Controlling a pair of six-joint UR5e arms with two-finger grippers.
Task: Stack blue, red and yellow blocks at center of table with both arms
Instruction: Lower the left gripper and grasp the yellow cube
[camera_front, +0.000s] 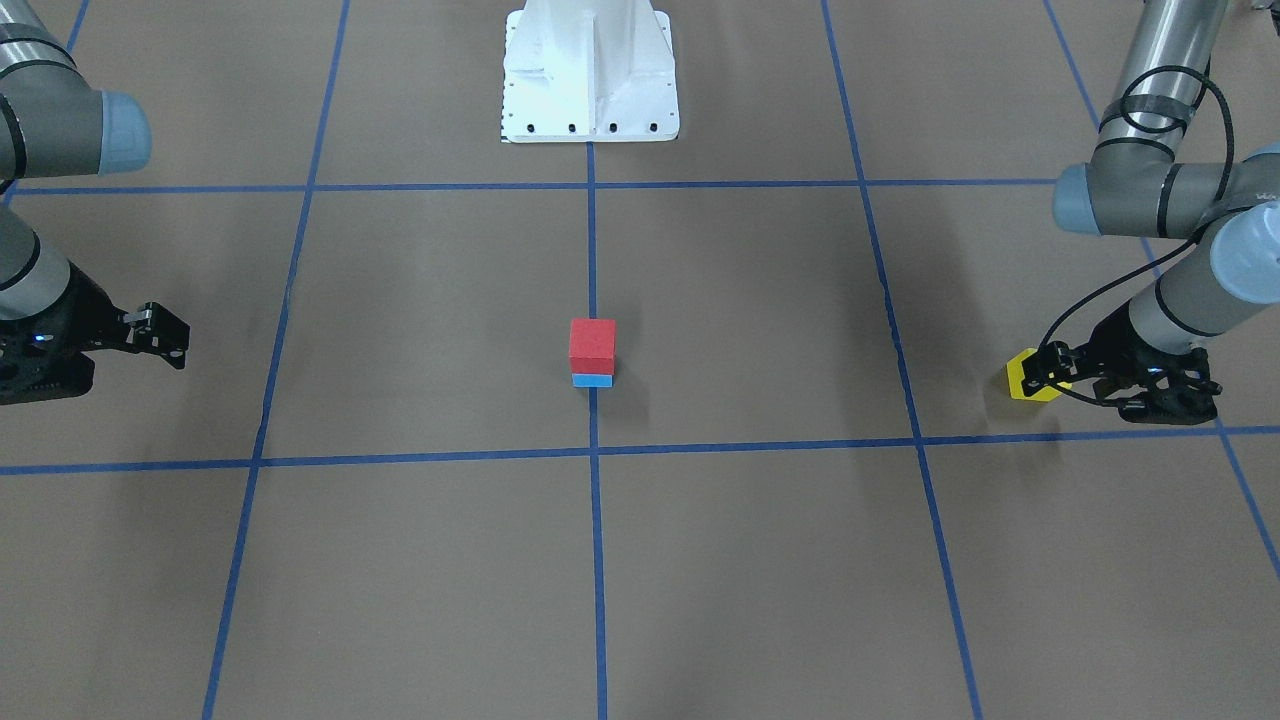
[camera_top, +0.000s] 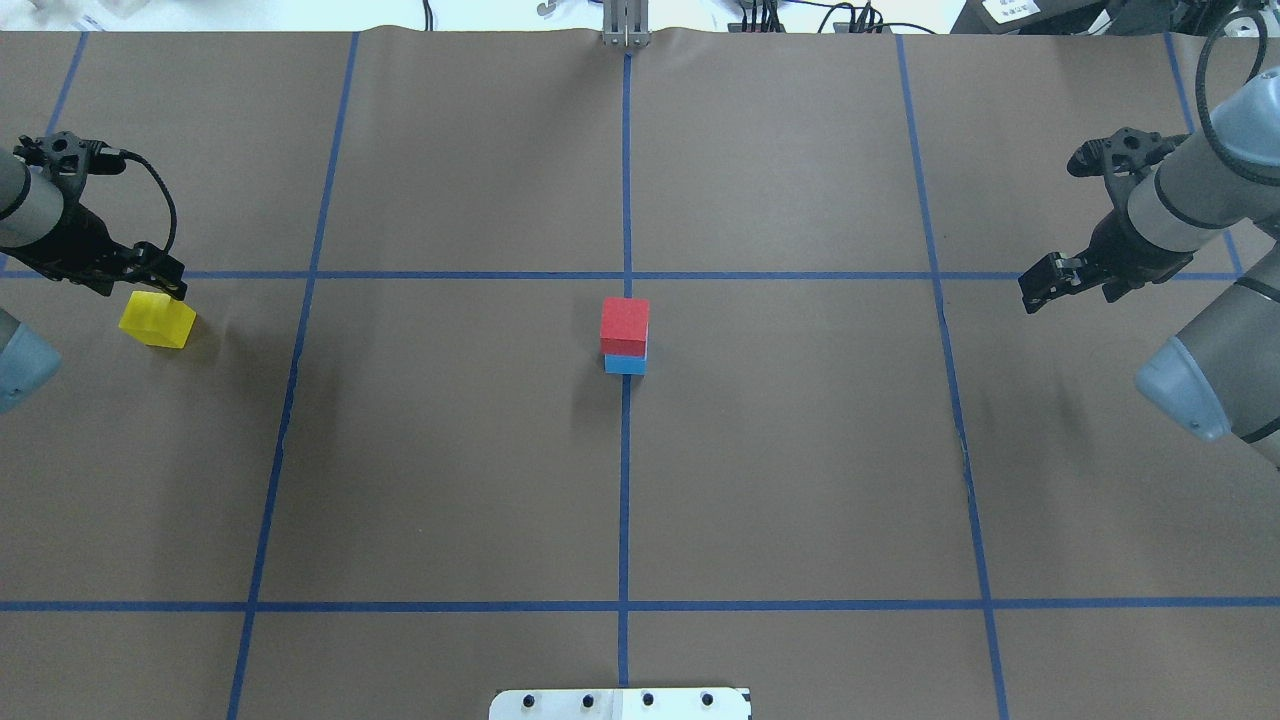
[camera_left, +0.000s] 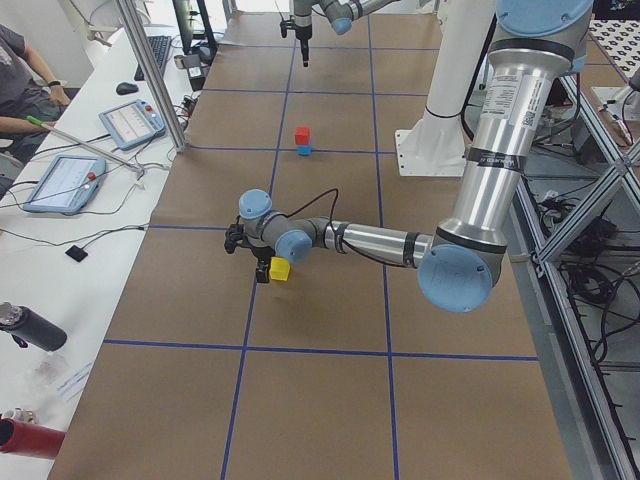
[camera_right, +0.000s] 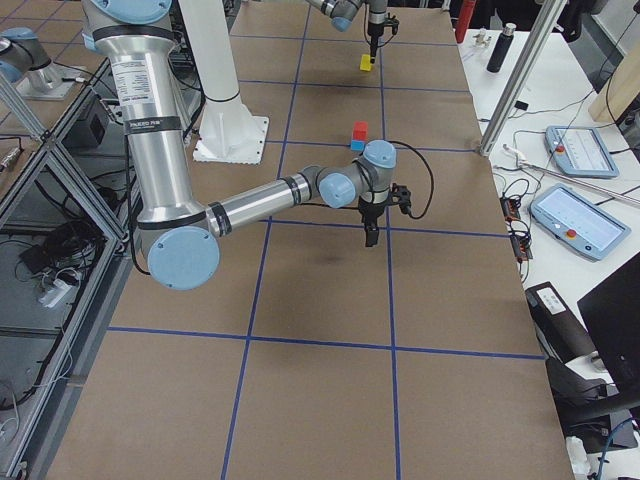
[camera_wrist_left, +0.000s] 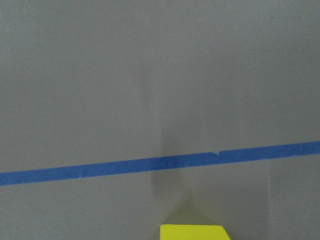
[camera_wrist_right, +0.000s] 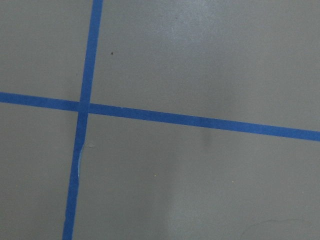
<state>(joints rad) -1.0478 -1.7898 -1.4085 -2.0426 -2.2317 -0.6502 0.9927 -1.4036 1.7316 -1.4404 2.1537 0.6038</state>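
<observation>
At the table's centre crossing, the red block sits squarely on the light blue block; the same stack shows as red block over blue block. The yellow block lies far out on my left side, turned diagonally. My left gripper stands right at it, its fingers overlapping the yellow block. It does not grip the block. In the left wrist view only the yellow block's top edge shows. My right gripper hovers open and holds nothing, far out on my right.
The white pedestal base stands behind the stack on the centre line. Blue tape lines divide the brown table. Side benches hold tablets, a bottle and a seated person.
</observation>
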